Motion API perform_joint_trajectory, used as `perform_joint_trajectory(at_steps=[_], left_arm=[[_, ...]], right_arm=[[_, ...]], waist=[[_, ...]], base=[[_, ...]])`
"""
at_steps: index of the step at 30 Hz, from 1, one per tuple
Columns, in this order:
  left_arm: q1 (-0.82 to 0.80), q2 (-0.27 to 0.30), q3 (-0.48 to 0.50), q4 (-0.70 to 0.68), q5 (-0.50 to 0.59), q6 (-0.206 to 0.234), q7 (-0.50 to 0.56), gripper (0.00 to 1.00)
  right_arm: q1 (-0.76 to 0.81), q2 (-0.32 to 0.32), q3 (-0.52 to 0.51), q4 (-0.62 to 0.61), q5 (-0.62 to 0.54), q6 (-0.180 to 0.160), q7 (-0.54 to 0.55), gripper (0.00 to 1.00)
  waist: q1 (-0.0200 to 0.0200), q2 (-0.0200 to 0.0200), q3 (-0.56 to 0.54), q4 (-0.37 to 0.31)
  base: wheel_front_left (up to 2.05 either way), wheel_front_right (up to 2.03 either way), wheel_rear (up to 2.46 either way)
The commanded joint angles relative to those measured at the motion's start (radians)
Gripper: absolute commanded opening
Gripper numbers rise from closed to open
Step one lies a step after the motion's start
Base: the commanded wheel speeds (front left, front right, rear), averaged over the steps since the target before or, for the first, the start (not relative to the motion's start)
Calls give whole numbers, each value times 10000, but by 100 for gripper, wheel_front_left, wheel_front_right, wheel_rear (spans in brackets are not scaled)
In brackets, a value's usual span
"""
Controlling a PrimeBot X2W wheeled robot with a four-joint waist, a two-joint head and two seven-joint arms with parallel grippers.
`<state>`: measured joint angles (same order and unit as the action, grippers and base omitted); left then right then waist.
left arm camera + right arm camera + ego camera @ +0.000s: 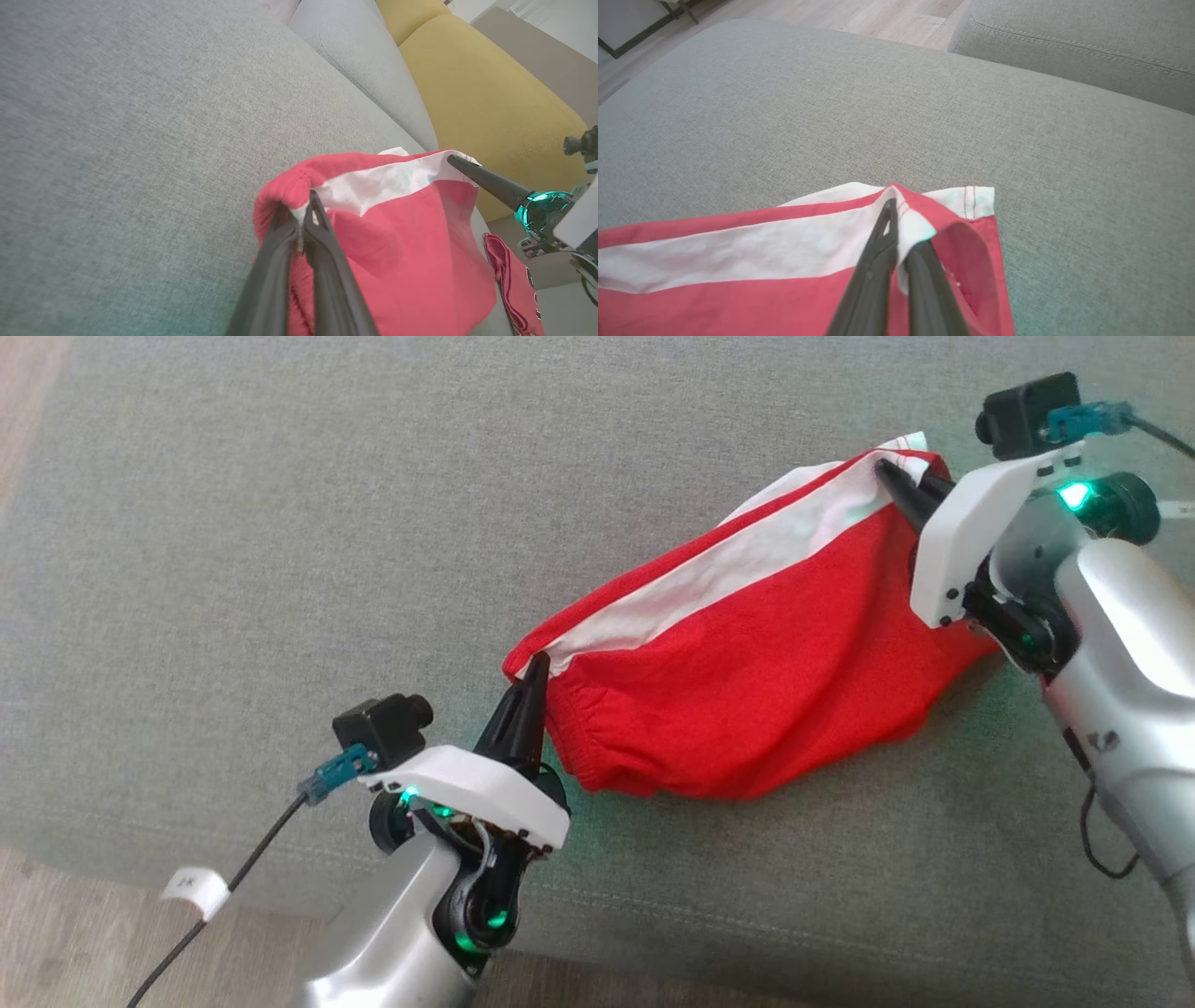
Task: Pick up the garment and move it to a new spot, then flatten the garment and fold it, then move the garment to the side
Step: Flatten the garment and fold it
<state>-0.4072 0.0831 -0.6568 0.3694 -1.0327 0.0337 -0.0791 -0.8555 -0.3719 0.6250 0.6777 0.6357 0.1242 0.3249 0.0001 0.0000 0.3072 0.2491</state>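
Nearest us, a strip of wooden floor (56,933) runs along the front edge of the grey sofa seat (280,523). A black cable (266,842) with a white tag (194,889) trails off our left arm above it. Just beyond, our left pincer (534,665) is clamped on the garment (747,681), red shorts with a white side stripe. It grips the corner next to the gathered waistband.

From there the cloth stretches and sags toward our right pincer (887,469), farther back and to the right. That pincer is clamped on the opposite corner, at the hemmed leg end. The garment hangs over the middle-right of the seat. Its lower fold looks to touch the cushion, though we cannot be sure. In the head view our right arm's white housing covers the garment's far right edge.

The left wrist view takes in more of the sofa. It shows a grey back cushion (355,51), a yellow cushion (490,93) beside it, and a second red cloth (511,280) lying past the garment, below our right arm. The right wrist view shows the red stitching on the white hem (971,203) up close. Farther off it shows another grey cushion (1073,32) and, on the floor, a dark frame leg (677,7).
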Motion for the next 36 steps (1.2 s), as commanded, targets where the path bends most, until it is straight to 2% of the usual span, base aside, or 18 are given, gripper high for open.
perform_joint_trajectory(at_steps=[1,2,6,7,8,9,11,14,15,17,18,19,20,21,22,27,36], left_arm=[[-328,31,202,-175,-91,-26,30,0],[-341,21,176,-141,-98,-8,69,0],[-339,17,133,-58,-88,95,138,1],[-328,30,117,-49,-78,133,164,16],[-311,50,104,-59,-64,162,178,36],[-285,76,79,-80,-55,181,211,45],[-211,144,50,-148,-45,231,263,71],[-72,300,57,-244,-42,318,313,71],[-26,347,61,-270,-43,346,327,49],[54,423,80,-322,-55,396,339,38],[83,463,90,-339,-45,437,338,35],[109,495,98,-363,-39,470,336,38],[136,520,113,-401,-38,497,322,49],[160,551,130,-463,-30,518,297,85],[186,604,141,-537,-1,540,265,100],[412,1147,127,-1028,353,775,150,100],[1042,2494,422,-2388,1134,1500,-300,100]], right_arm=[[-393,-103,191,-136,186,65,-195,69],[-494,-117,347,-14,299,65,-283,100],[-772,-204,812,305,600,65,-560,100],[-851,-243,978,388,692,65,-637,100],[-930,-292,1123,476,786,65,-713,100],[-1001,-340,1265,551,891,65,-784,100],[-1134,-455,1459,726,1094,65,-976,100],[-1266,-654,1776,906,1392,65,-1185,100],[-1296,-731,1896,928,1505,65,-1227,100],[-1356,-891,2180,933,1715,65,-1262,100],[-1391,-963,2307,935,1826,65,-1269,100],[-1439,-1031,2406,951,1925,65,-1312,100],[-1486,-1085,2495,965,2023,65,-1366,100],[-1530,-1131,2580,974,2114,65,-1423,100],[-1564,-1178,2668,984,2190,65,-1484,100],[-1598,-1403,3165,941,2535,65,-1765,100],[-1058,-1707,3752,1132,3237,65,-2229,100]], waist=[[-1,0,-13,1],[-1,0,-21,2],[-1,0,-64,-14],[-1,0,-81,-27],[-1,0,-97,-43],[-1,0,-115,-60],[-1,0,-153,-95],[-1,0,-224,-157],[-1,0,-247,-179],[-1,0,-288,-236],[-1,0,-308,-275],[-1,0,-328,-313],[-1,0,-347,-352],[-1,0,-366,-392],[-1,0,-389,-425],[-1,0,-578,-542],[-1,0,-1264,-472]], base=[[0,0,0],[0,0,0],[0,0,0],[0,0,0],[0,0,0],[0,0,0],[0,0,0],[0,0,0],[0,0,0],[0,0,0],[0,0,0],[0,0,0],[0,0,0],[0,0,0],[0,0,0],[0,0,0],[0,0,0]])
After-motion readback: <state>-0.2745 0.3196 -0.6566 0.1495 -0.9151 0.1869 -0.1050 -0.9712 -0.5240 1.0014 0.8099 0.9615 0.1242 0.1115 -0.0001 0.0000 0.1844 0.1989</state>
